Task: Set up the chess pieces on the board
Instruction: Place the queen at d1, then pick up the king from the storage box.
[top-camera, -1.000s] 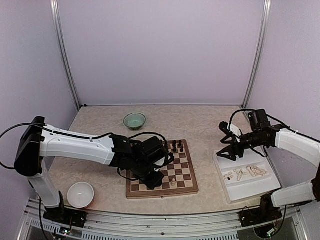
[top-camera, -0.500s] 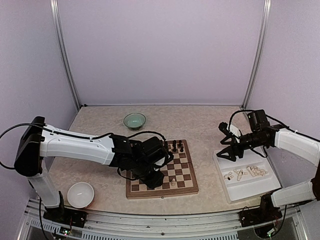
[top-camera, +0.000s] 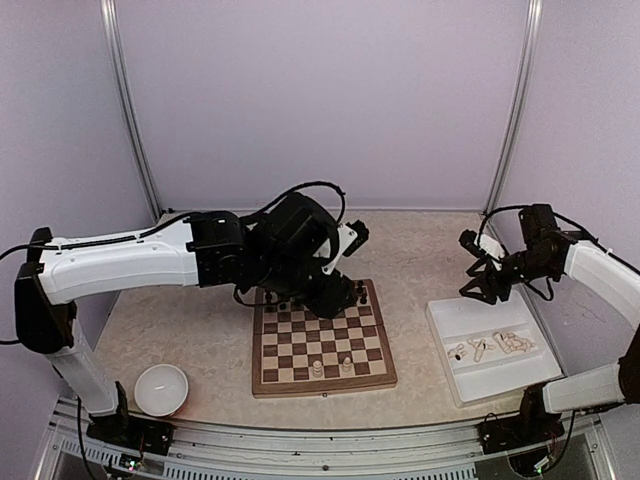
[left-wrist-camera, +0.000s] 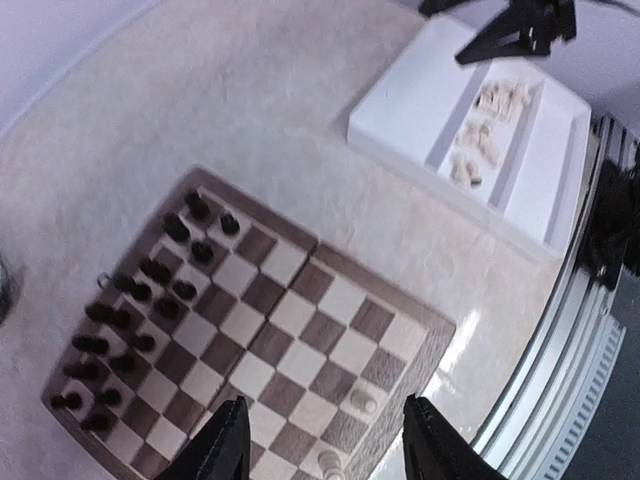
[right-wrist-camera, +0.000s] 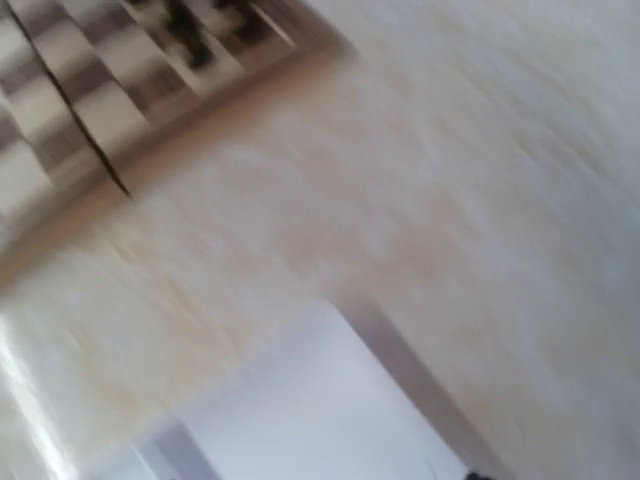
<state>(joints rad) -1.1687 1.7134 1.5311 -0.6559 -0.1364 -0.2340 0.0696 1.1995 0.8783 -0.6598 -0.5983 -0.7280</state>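
Observation:
The board (top-camera: 322, 340) lies at the table's middle, with dark chessmen (top-camera: 350, 295) crowding its far rows. Two cream chess pieces (top-camera: 317, 368) stand on its near row, also seen as pieces (left-wrist-camera: 362, 400) in the left wrist view. More cream pieces (top-camera: 482, 347) lie in the white tray (top-camera: 470, 315). My left gripper (top-camera: 338, 288) hangs high over the board's far side, and in its own view that gripper (left-wrist-camera: 327, 445) is open and empty above the board (left-wrist-camera: 300, 310). My right gripper (top-camera: 484, 284) hovers open over the tray's far left corner; its wrist view is blurred.
A white bowl (top-camera: 161, 388) sits near the front left corner. The tray (left-wrist-camera: 420, 90) holds loose cream pieces (left-wrist-camera: 500, 97) in its middle channel. The blurred right wrist view shows the tray's corner (right-wrist-camera: 330, 400) and the board's edge (right-wrist-camera: 60, 90).
My left gripper opened and rose back from the board's near left, leaving a second cream piece standing on the near row. My right gripper shifted right and up over the tray.

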